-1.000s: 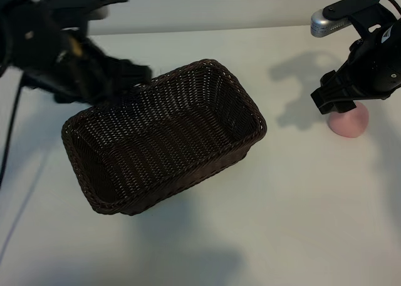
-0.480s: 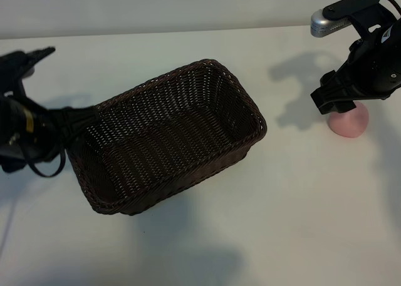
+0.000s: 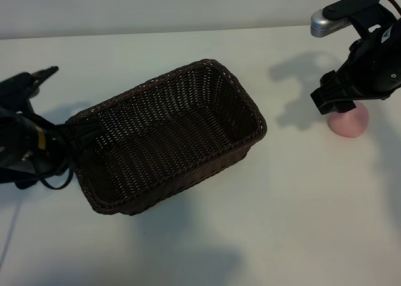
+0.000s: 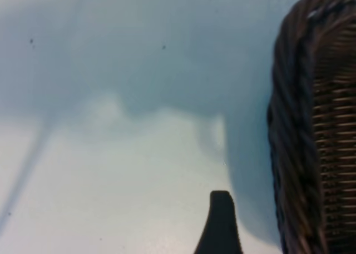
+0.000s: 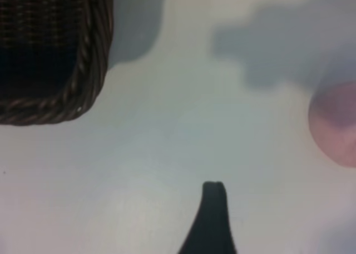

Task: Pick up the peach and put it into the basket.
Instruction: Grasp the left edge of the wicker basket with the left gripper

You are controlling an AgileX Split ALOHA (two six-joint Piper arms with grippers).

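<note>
The pale pink peach (image 3: 349,122) sits on the white table at the far right, partly covered by my right arm. In the right wrist view the peach (image 5: 336,123) lies well off to the side of the one dark finger (image 5: 213,209) that shows. My right gripper (image 3: 335,102) hangs open high up and off to the side of the peach and holds nothing. The dark brown wicker basket (image 3: 241,95) lies slanted in the middle, with nothing in it. My left gripper (image 3: 84,133) is low at the basket's left end and open. Its visible finger (image 4: 220,220) stands just outside the braided rim (image 4: 297,126).
The white table (image 3: 294,211) stretches bare in front of the basket and between the basket and the peach. A dark cable (image 3: 44,173) loops under my left arm at the left edge.
My left arm has swung from above the basket's back left corner down to its left end, then settled a little closer to it. The right arm, basket and peach have not moved.
</note>
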